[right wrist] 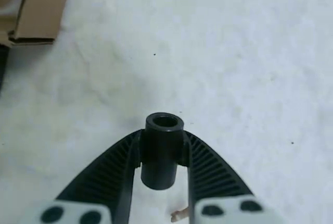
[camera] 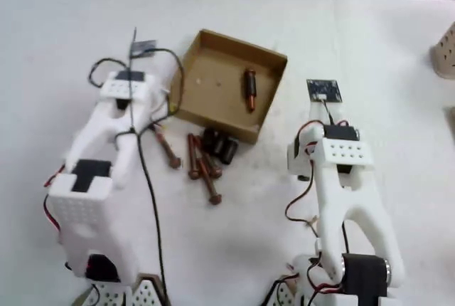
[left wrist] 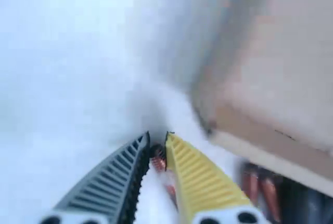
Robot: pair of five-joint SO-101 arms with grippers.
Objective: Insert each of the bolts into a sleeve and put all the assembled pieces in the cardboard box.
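Pairing bolts with sleeves: one piece boxed, several to go

Progress. One assembled piece (camera: 250, 90), a copper-coloured bolt seated in a dark sleeve, lies inside the shallow brown cardboard box (camera: 213, 78) at the far middle of the white counter (camera: 355, 28). Outside the box, just near of it, lies a cluster of rusty copper-coloured loose bolts (camera: 202, 167). Touching them on the right are a few short black cylindrical loose sleeves (camera: 220, 146). Counts are hard to read where they overlap. Judgement: early in the task, with one pairing done and the rest to be assembled and boxed.

Left end effector (left wrist: 157, 139): grey and yellow fingers nearly together, pinching a copper-coloured threaded bolt (left wrist: 157, 157) at the tips. It sits just left of the loose cluster, beside the box's near-left wall. Cannot tell whether the bolt is lifted off the counter.

Right end effector (right wrist: 162, 136): black fingers closed on a black tubular sleeve (right wrist: 161, 153), open bore facing away from the wrist. It is over bare counter right of the box, well apart from the left one.

Judgement: each arm holds one half of the next piece. Bolt into bore comes next, then boxing.
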